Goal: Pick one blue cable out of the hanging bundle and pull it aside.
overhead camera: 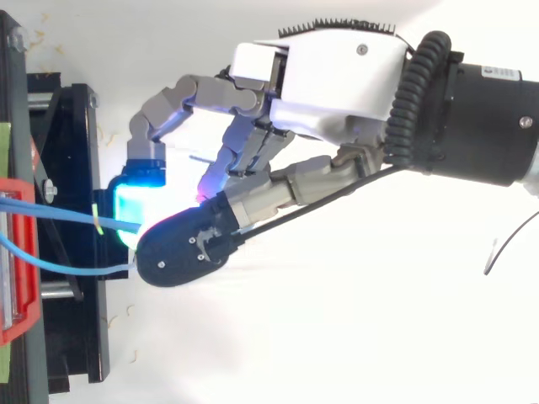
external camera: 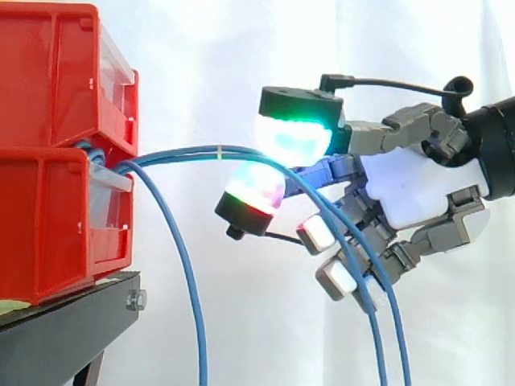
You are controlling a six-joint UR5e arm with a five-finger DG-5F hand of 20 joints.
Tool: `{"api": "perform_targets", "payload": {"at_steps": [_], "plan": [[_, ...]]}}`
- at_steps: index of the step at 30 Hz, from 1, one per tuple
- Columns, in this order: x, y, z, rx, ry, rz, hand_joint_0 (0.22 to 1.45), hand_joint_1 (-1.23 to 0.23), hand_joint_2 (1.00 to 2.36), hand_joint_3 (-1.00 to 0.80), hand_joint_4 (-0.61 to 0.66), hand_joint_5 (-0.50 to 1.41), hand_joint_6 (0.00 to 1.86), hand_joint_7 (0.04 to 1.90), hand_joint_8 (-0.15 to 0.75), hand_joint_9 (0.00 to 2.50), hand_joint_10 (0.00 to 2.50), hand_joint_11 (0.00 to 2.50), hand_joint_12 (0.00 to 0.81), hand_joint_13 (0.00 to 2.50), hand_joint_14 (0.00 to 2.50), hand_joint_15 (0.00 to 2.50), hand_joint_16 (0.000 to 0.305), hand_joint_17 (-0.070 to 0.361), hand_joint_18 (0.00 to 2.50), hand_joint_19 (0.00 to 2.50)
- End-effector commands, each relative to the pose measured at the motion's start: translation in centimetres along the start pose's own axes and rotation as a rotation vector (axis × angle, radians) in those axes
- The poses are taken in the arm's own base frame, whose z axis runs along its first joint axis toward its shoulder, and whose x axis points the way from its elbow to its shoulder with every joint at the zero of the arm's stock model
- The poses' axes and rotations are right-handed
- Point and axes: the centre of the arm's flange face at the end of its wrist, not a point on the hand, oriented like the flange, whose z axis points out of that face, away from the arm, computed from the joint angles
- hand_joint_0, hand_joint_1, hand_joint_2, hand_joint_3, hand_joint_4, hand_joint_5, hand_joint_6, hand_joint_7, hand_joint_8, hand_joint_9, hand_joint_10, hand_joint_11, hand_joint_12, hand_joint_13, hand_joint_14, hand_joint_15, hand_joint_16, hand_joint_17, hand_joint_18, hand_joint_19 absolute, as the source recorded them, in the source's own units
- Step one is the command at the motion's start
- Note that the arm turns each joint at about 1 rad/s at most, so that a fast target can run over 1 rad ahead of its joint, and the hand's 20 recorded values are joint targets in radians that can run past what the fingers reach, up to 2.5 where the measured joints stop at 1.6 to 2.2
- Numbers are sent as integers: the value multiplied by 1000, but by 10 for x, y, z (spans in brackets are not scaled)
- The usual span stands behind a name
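Blue cable (external camera: 193, 150) pinched between fingers (external camera: 294, 137) (red bins (external camera: 48, 88), white curtain (external camera: 209, 48) behind)

1. I can read no text, number, brand or sign on anything here.
2. A pale yellow-green strip (external camera: 11, 306) sits under the lower red bin (external camera: 48, 225) and looks like a label, but I can make out no print on it.
3. A thin pale band (external camera: 219, 152) wraps a blue cable (external camera: 177, 153). I see no marking on it that I can read.
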Motion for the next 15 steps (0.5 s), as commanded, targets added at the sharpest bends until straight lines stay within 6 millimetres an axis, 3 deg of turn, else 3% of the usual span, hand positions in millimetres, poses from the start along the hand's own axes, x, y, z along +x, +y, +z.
{"api": "perform_targets", "payload": {"at_steps": [1,9,15], "plan": [[0,-1,0,1,-1,5,738,-954,1000,-500,-329,-58,943,940,168,1234,16,396,320,1114,28,647,46,104,925,825],[1,6,-1,-3,6,10,646,-895,1000,-500,-296,-48,927,912,168,1267,16,397,328,1122,28,646,47,105,924,863],[1,6,-2,5,12,7,544,-631,1002,-465,-239,-36,889,918,159,1267,14,343,350,1086,26,635,51,114,871,908]]}}
